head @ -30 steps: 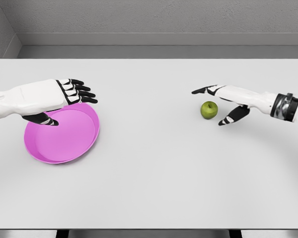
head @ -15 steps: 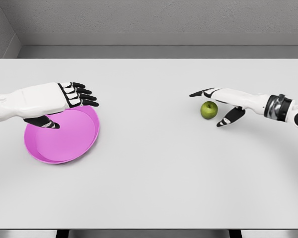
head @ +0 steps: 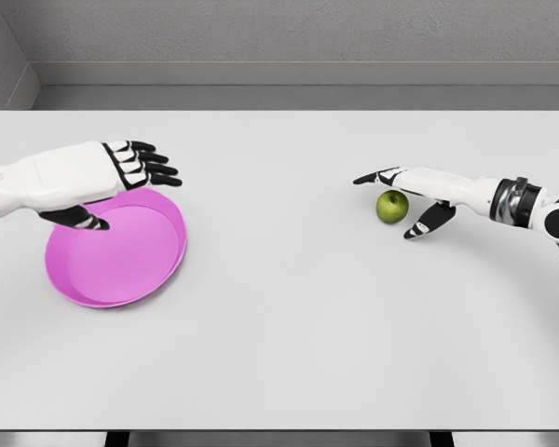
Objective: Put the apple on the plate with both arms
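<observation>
A small green apple [head: 391,206] rests on the white table, right of the middle. My right hand [head: 397,200] reaches in from the right and straddles it, open: the fingers stretch over the apple's far side and the thumb [head: 423,222] hangs at its near right. I cannot tell whether any finger touches it. A pink plate [head: 121,270] lies at the left. My left hand [head: 130,182] hovers over the plate's far rim, open, palm down, with its dark fingers pointing right and its thumb [head: 82,221] over the plate.
The white table [head: 289,326] spans the whole view, with a grey wall behind its far edge. Its front edge runs along the bottom of the picture.
The right hand has slid a little left around the apple, which has not moved. The left hand dipped and then rose slightly over the plate's far rim.
</observation>
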